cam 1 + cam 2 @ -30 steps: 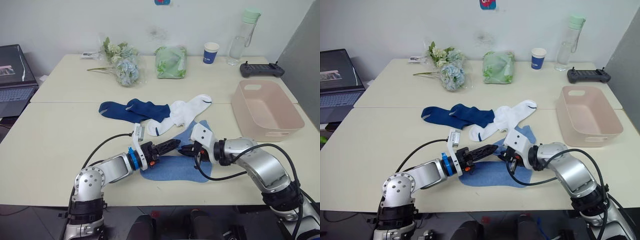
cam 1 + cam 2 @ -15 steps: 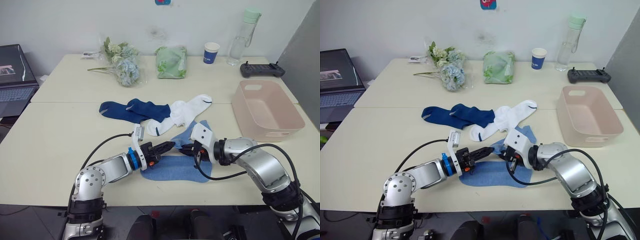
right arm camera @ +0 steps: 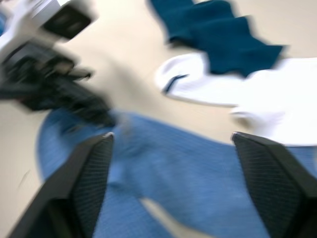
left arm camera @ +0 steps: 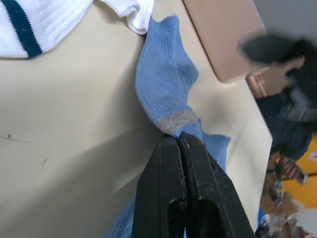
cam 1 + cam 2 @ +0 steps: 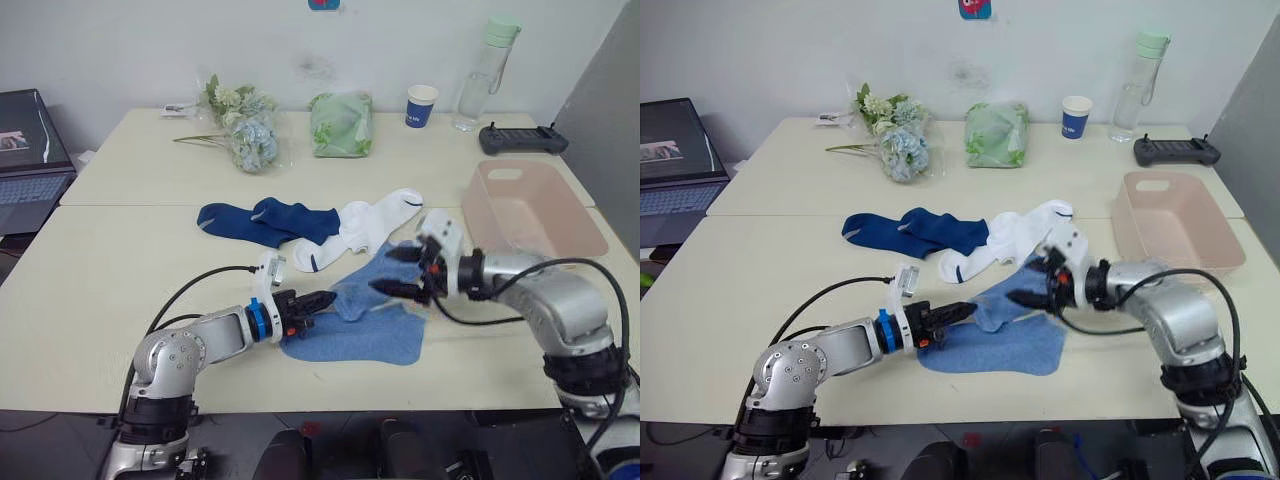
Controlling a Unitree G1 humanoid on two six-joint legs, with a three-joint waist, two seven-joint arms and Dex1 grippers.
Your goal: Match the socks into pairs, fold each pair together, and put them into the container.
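Right gripper (image 5: 400, 272) now raised, opened.

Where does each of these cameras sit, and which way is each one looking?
Left eye view: on the head, looking forward and down at the table; both arms show, left gripper and right gripper.
Right eye view: the other eye beside it, same scene with the pink tub.
Left wrist view: on the left wrist, looking along shut fingers pinching a light blue sock.
Right wrist view: on the right wrist, looking between its open fingers down at the socks.
Shared: both wrist views show the light blue sock and the white sock.
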